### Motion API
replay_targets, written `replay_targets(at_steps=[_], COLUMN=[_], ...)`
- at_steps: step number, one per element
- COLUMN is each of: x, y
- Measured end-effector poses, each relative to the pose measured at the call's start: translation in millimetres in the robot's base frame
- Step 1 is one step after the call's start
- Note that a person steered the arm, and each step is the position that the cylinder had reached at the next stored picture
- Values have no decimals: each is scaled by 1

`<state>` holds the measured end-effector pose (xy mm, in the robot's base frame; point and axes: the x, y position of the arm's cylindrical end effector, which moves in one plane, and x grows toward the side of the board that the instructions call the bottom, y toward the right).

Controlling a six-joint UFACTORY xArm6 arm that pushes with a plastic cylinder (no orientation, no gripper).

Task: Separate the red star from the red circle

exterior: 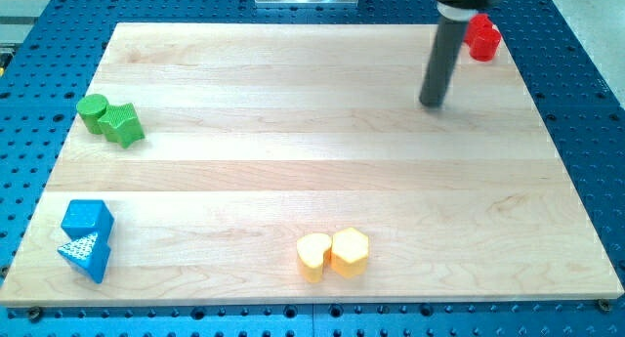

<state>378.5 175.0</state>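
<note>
A red block (482, 38) sits at the board's top right corner, partly hidden behind the dark rod. Its shape is unclear, and I cannot tell whether it is one red block or two pressed together. My tip (431, 104) rests on the wooden board (293, 142), below and to the left of the red block and apart from it.
A green circle (93, 109) touches a green star (124, 125) at the view's left. Two blue blocks (87, 218) (86, 255) sit at the bottom left. A yellow heart-like block (313, 256) touches a yellow hexagon (350, 251) at the bottom centre.
</note>
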Motion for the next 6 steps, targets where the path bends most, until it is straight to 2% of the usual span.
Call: replay_targets(at_steps=[2, 3, 5, 6], x=[74, 42, -150, -186], y=[124, 170, 170, 166])
